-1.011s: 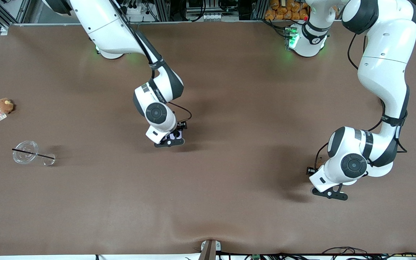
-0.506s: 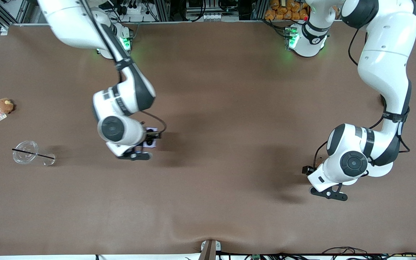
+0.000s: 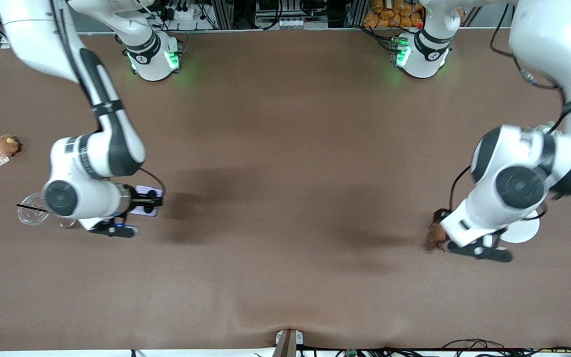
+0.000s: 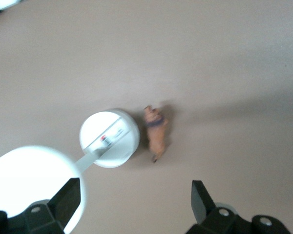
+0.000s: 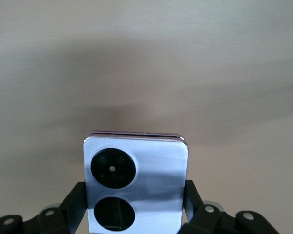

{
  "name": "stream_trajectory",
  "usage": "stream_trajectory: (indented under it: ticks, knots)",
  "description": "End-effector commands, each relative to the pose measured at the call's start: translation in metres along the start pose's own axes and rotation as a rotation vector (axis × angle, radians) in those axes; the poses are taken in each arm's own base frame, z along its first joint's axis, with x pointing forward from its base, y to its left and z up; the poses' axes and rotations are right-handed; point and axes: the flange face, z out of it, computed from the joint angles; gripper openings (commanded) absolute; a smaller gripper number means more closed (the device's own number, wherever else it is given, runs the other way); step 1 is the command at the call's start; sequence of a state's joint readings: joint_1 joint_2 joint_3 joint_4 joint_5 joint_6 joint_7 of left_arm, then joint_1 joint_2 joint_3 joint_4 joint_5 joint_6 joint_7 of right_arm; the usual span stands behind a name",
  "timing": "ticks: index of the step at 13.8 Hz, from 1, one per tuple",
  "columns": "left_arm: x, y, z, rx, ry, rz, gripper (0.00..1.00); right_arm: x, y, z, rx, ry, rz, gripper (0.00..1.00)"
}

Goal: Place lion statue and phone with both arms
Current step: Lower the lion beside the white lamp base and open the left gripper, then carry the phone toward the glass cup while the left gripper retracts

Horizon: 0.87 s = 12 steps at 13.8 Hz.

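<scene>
Right gripper (image 5: 134,202) is clamped on the phone (image 5: 135,183), held above the table (image 3: 285,198) beside a clear plastic cup (image 3: 32,209). Left gripper (image 4: 136,197), fingers spread wide and empty, hovers over the lion statue (image 4: 156,132), which lies beside a white round lid (image 4: 109,138).

No text, brand, number or sign can be read. The label strip on the white round lid (image 4: 109,138) and the tag of the plush (image 3: 6,145) are illegible.

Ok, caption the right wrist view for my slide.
Right end effector grips the square pale-lavender flip phone, twin black lenses showing.
</scene>
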<state>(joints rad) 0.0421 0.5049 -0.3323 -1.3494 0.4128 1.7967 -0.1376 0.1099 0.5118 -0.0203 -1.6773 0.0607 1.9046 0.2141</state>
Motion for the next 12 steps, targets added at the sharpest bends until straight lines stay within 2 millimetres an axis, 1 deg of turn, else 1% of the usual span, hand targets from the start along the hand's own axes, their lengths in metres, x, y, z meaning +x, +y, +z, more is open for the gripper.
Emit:
stream_trajectory:
  ticks: [1, 3, 4, 5, 7, 8, 10, 11, 12]
  knots:
    - [-0.038, -0.014, -0.083, 0.016, 0.024, -0.025, 1.00, 0.004, 0.046, 0.012, -0.001, 0.000, -0.037, 0.00]
    - [-0.060, -0.018, -0.126, -0.027, 0.045, -0.069, 1.00, 0.008, 0.076, 0.027, 0.014, 0.018, -0.062, 0.00]
    - [-0.069, -0.023, -0.141, -0.055, 0.046, -0.085, 1.00, 0.010, 0.085, 0.033, 0.009, 0.017, -0.062, 0.00]
    - [-0.080, -0.025, -0.157, -0.079, 0.051, -0.098, 1.00, 0.015, 0.101, 0.036, 0.004, 0.025, -0.065, 0.00]
    - [-0.104, -0.042, -0.181, -0.123, 0.028, -0.137, 1.00, 0.024, 0.132, 0.052, 0.015, 0.043, -0.063, 0.00]
    - [-0.112, -0.043, -0.191, -0.147, 0.025, -0.144, 1.00, 0.028, 0.143, 0.059, 0.019, 0.060, -0.060, 0.00]
    - [-0.128, -0.044, -0.205, -0.159, 0.010, -0.154, 1.00, 0.034, 0.150, 0.076, 0.022, 0.068, -0.053, 0.00]
    - [-0.137, -0.049, -0.209, -0.170, 0.006, -0.170, 1.00, 0.034, 0.150, 0.079, 0.022, 0.066, -0.053, 0.00]
    - [-0.147, -0.063, -0.205, -0.195, -0.005, -0.201, 1.00, 0.035, 0.150, 0.084, 0.022, 0.060, -0.053, 0.00]
